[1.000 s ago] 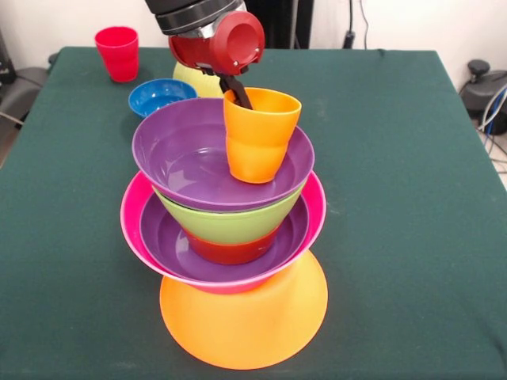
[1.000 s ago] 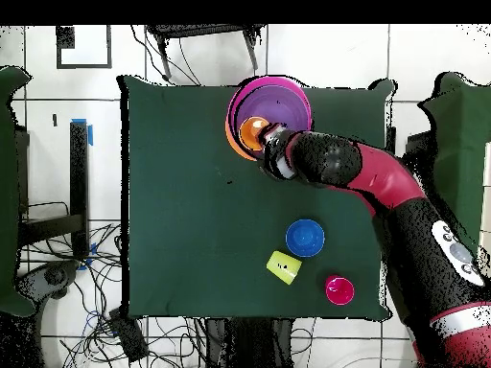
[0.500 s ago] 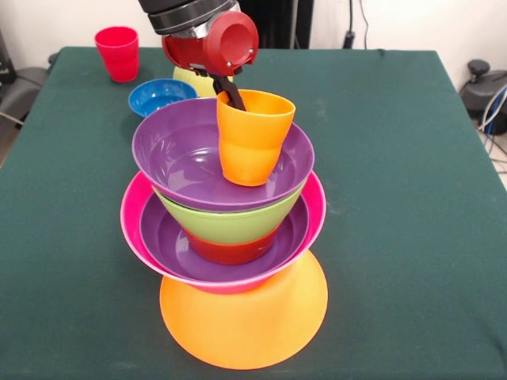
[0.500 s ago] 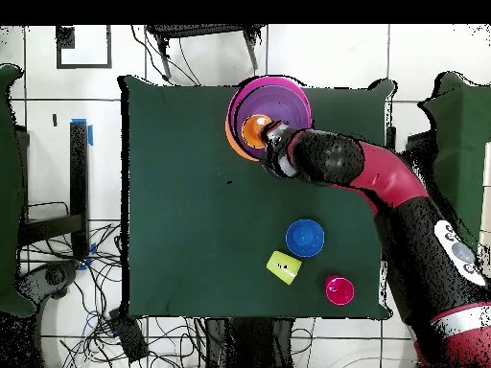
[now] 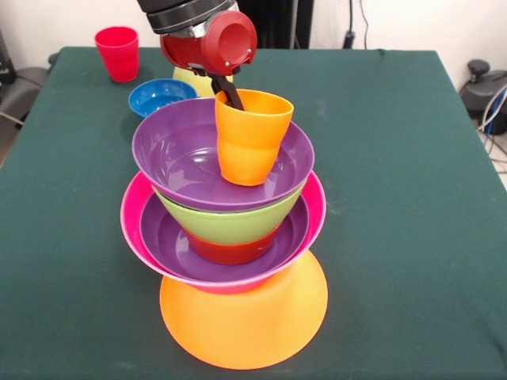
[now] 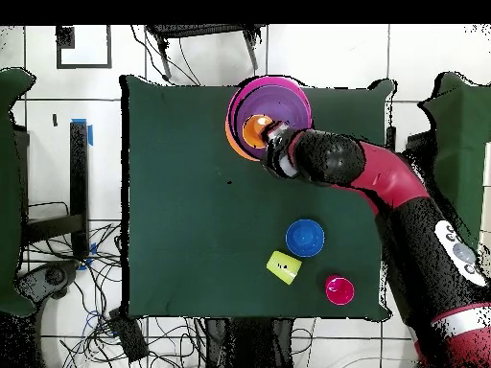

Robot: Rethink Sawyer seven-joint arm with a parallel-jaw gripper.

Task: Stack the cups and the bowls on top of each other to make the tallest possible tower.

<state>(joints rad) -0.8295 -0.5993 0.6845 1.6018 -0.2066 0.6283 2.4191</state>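
Observation:
The tower (image 5: pixel 238 237) rises from an upturned orange bowl (image 5: pixel 245 321): hot pink bowl (image 5: pixel 131 226), purple bowl (image 5: pixel 162 241), small red-orange bowl (image 5: pixel 230 252), lime green bowl (image 5: pixel 230 226) and a top purple bowl (image 5: pixel 174 150). My gripper (image 5: pixel 231 95) is shut on the far rim of the orange cup (image 5: pixel 248 138), one finger inside it. The cup stands upright, slightly tilted, in the top purple bowl; it also shows in the overhead view (image 6: pixel 254 129). The small blue bowl (image 5: pixel 158 95), the red cup (image 5: pixel 117 52) and the pale yellow cup (image 5: pixel 188 79) stand apart near the robot's side.
The green table (image 5: pixel 396 198) carries everything. In the overhead view the blue bowl (image 6: pixel 305 237), the yellow cup (image 6: pixel 283 266) and the red cup (image 6: pixel 338 289) sit close together near the robot's base. My arm (image 6: pixel 384 187) reaches across the table's right part.
The orange cup, held by my gripper, has shifted a little to the left in the front view and sits slightly deeper in the top purple bowl.

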